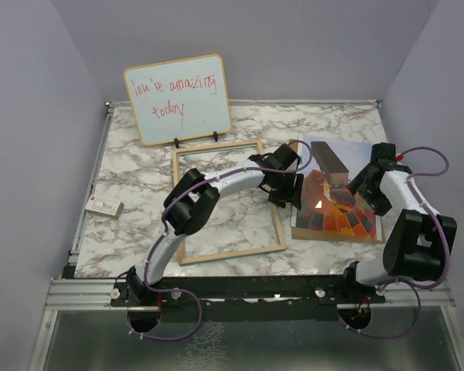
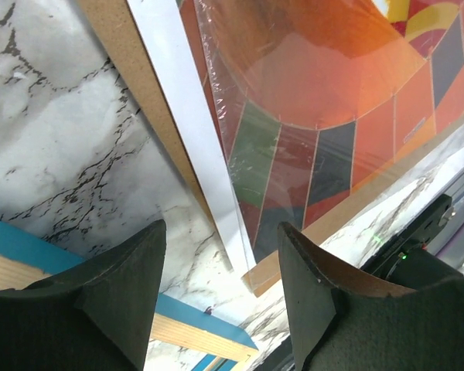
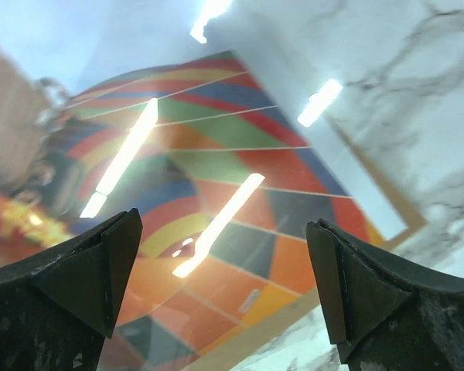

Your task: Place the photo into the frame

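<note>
Right hand (image 3: 224, 232) spread wide over the glossy rectangular photo (image 3: 216, 154); left hand (image 2: 220, 232) parted over its edge.

Seen from above, the left arm (image 1: 216, 189) and its tool (image 1: 288, 193) cover part of the right side of the light-wood rectangular frame (image 1: 230, 252) and the left edge of the glossy hot-air-balloon photo (image 1: 336, 212). The print on the small white-and-red box (image 1: 104, 205) is too small to read. In the right wrist view the photo's left part is blurred, white glare streaks mask some patches, and the picture's edges cut it off.
</note>
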